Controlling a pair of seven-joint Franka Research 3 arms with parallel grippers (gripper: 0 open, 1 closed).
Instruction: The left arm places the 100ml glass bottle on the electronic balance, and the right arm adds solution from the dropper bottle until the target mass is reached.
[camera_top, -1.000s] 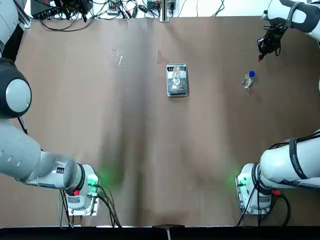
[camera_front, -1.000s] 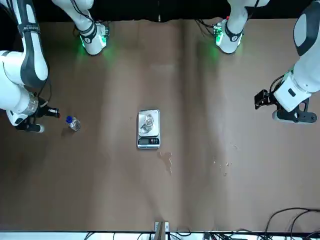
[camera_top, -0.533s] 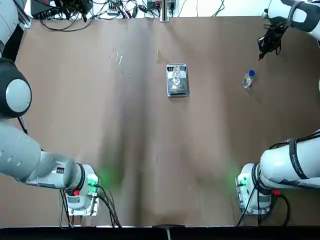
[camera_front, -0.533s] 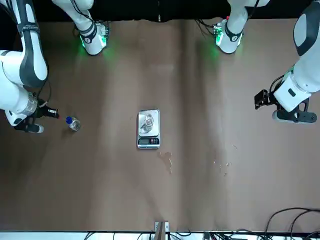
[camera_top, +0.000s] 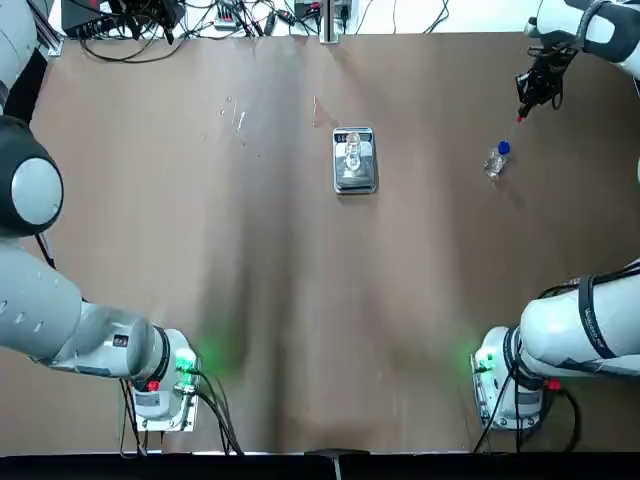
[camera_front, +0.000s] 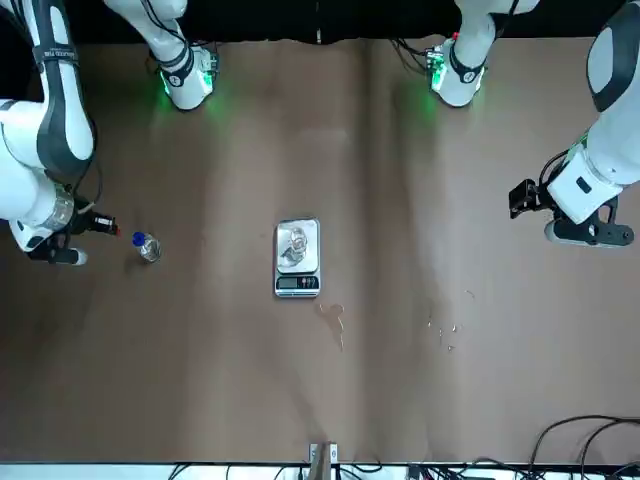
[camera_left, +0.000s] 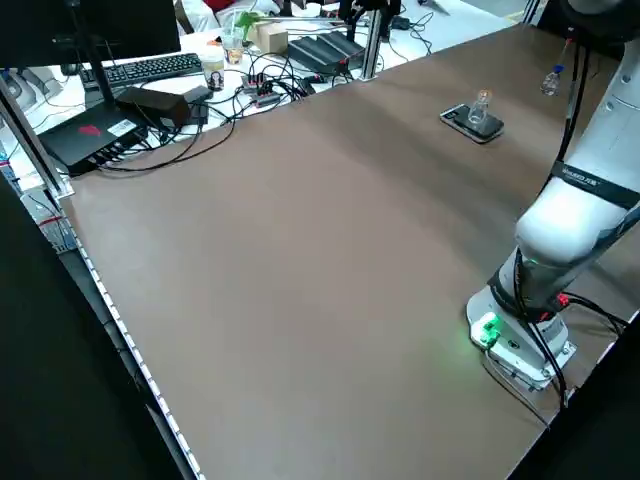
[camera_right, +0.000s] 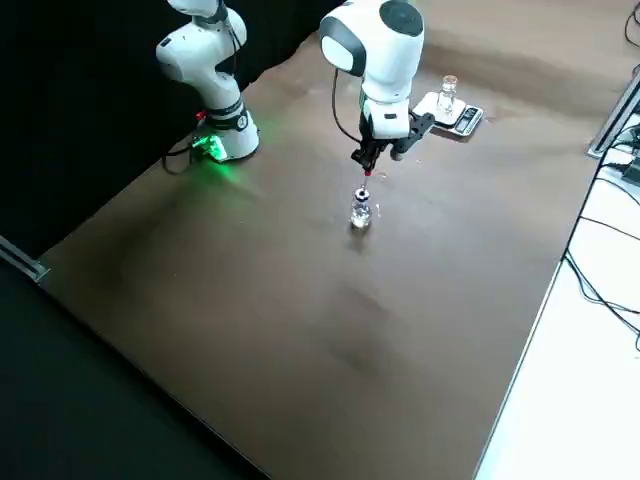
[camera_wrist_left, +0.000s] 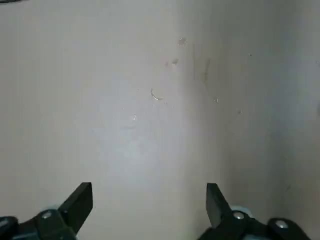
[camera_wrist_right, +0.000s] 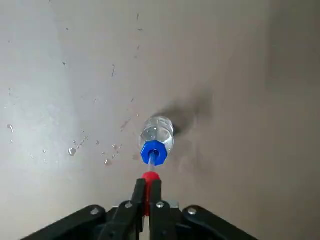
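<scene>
From overhead, the electronic balance (camera_top: 354, 160) sits near the far middle of the bench (camera_top: 300, 300), and the 100ml glass bottle (camera_top: 353, 151) stands upright on its pan. My right pincer (camera_top: 531, 92) hangs over the far right corner, well apart from the balance. The blue-collared bottle (camera_top: 496, 160) stands on the bench near it, closer to my bases.

The overhead picture does not settle what the right pincer holds. My right wrist view does: the fingers (camera_wrist_right: 138, 197) are pressed together on the red dropper top (camera_wrist_right: 149, 178), with the blue collar (camera_wrist_right: 152, 152) and the clear bottle body below it on the bench. Droplets (camera_wrist_right: 73, 150) speckle the bench beside the bottle there, which neither the top nor the front view shows at that spot.

My left pincer (camera_front: 520, 197) is out at my left side of the bench, and only its wrist view shows the two fingers (camera_wrist_left: 80, 200) spread wide with nothing between them, over bare bench marked by a few droplets (camera_wrist_left: 156, 96).

Against the picture a second ago, my right pincer has risen a little. The bottle, the balance and my left arm have not shifted.
</scene>
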